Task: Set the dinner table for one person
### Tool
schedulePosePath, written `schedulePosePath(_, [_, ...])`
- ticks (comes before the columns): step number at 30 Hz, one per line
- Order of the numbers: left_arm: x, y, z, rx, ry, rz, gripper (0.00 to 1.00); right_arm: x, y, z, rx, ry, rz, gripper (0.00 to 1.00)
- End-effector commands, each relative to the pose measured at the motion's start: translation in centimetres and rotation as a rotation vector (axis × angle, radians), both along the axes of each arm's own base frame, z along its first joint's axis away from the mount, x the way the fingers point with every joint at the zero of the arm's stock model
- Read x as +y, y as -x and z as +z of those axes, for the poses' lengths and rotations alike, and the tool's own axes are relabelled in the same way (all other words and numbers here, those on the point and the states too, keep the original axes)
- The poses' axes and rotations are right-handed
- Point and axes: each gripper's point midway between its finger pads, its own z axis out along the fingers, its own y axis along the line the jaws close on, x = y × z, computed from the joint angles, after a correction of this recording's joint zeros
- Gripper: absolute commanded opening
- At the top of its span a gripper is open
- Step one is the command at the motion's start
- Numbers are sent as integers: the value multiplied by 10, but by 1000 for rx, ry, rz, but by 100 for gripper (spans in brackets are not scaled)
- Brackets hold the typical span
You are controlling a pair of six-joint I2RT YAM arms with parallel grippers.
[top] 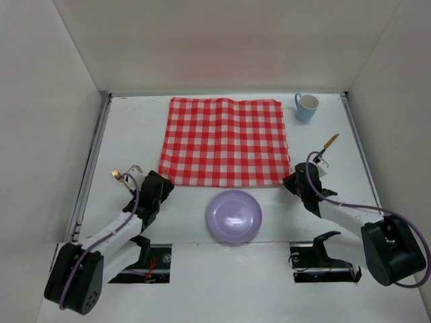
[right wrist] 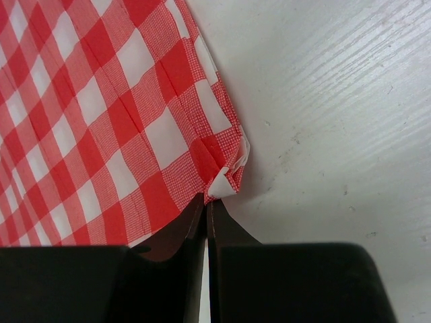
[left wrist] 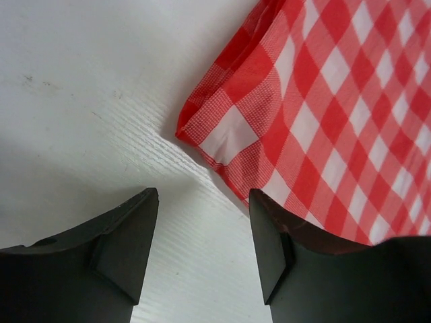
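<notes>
The checked cloth (top: 224,141) lies spread flat in the upper middle of the overhead frame, on the dinner table (top: 135,128), the white worktop that fills the view between the wall panels. I judge that to be the first step, and it is as good as done.

My left gripper (left wrist: 202,195) sits at the cloth's lower left corner with its jaws standing apart and nothing between them; the corner lies on the worktop just ahead of them. My right gripper (right wrist: 207,202) is at the lower right corner with its jaws closed, and the crumpled tip of that corner seems pinched between them.

Everything else is off the cloth:
- The purple plate (top: 234,216) rests on bare worktop just below the cloth's lower edge.
- The pale blue mug (top: 306,107) stands in the upper right, just beside the cloth's far corner.
- A small utensil (top: 124,175) lies at the left.
- An orange-tipped one (top: 328,147) is at the right. They look like a fork and a knife, respectively.

By my reckoning the plate, the mug and the cutlery have yet to go onto the cloth.

I can read no brand, label or writing on anything.
</notes>
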Motion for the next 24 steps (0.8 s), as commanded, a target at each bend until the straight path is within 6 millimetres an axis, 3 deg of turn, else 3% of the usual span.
schedulePosePath(1, [-4,-22,10,-29,7,10,54,4,-16,15,-46,13,21,10])
schedulePosePath(8, [-1,-46,4,-23,-3,37,52,6,-20,16,-54,19,39,9])
schedulePosePath(12, [0,-51,-8,6,-23,29,27,4,-23,16,-54,21,33,9])
schedulePosePath(14, [2,-49,-13,18,-34,28,12,2,-25,16,-57,23,30,9])
schedulePosePath(16, [5,-46,-13,18,-39,28,6,0,-25,16,-58,21,26,9])
schedulePosePath(24, [8,-6,-15,73,-52,-12,4,-9,-2,11,-34,24,11,6])
